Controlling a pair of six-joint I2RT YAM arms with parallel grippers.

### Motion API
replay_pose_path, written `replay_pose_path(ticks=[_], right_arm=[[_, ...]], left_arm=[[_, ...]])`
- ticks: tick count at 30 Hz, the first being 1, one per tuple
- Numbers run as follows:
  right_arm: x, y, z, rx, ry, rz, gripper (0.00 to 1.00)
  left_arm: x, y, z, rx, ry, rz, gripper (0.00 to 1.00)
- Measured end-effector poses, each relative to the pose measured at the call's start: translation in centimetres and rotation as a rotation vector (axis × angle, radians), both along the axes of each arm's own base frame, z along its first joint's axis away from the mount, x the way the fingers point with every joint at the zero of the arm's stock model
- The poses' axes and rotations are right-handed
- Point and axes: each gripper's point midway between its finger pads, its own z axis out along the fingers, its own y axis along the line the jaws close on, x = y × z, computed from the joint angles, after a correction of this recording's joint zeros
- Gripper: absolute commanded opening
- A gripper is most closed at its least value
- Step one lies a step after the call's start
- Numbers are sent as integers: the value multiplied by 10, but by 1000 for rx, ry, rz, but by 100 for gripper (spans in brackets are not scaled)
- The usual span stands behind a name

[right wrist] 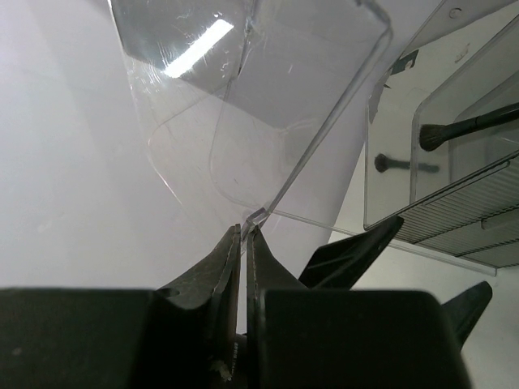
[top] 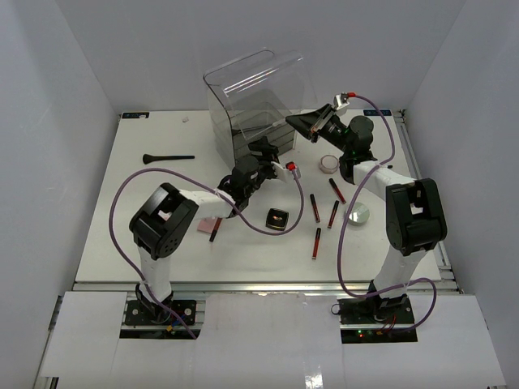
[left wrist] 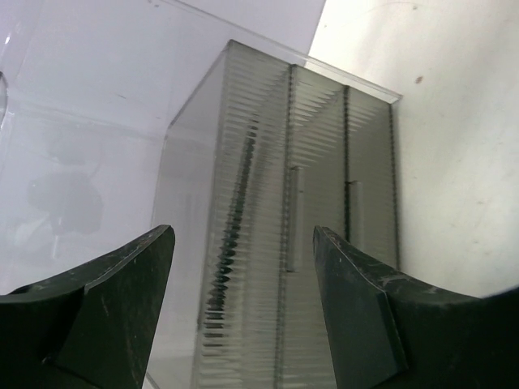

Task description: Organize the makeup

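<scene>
The makeup lies on the white table: a black brush (top: 166, 157) at the left, a pink palette (top: 208, 224), a black compact (top: 277, 218), several red-and-black tubes (top: 313, 207), a silver tin (top: 358, 213) and a white-pink jar (top: 328, 164). My right gripper (top: 292, 121) is shut on the corner of the clear lid (right wrist: 268, 121) of the acrylic box and holds it raised; its fingertips (right wrist: 237, 243) pinch the lid's edge. My left gripper (left wrist: 243, 267) is open and empty, close in front of the box's ribbed drawers (left wrist: 292, 243); it also shows in the top view (top: 265, 149).
The tall clear acrylic drawer box (top: 243, 121) stands at the back centre of the table. White walls enclose the table on the left, right and back. Another brush shows inside the box in the right wrist view (right wrist: 470, 126).
</scene>
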Motion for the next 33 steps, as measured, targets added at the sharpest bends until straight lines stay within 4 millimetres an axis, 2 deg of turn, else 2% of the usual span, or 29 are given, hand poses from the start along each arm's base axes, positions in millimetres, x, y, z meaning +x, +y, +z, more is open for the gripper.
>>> replay_pose_path(ticks=[4, 7, 14, 16, 30, 33], right_arm=[[-2, -1, 6, 2, -14, -2, 8], [-3, -1, 10, 4, -22, -5, 8], [-3, -2, 11, 4, -28, -8, 8], [-5, -1, 14, 9, -38, -8, 8], [-4, -3, 15, -4, -52, -20, 8], [-4, -3, 15, -5, -51, -20, 11]], left_arm=[[-16, -1, -5, -37, 23, 6, 80], [-25, 1, 5, -101, 41, 10, 80], [-42, 11, 82, -345, 5, -7, 80], [-46, 11, 92, -384, 7, -15, 80], [-49, 11, 86, -445, 52, -13, 80], [-49, 12, 87, -447, 50, -8, 80]])
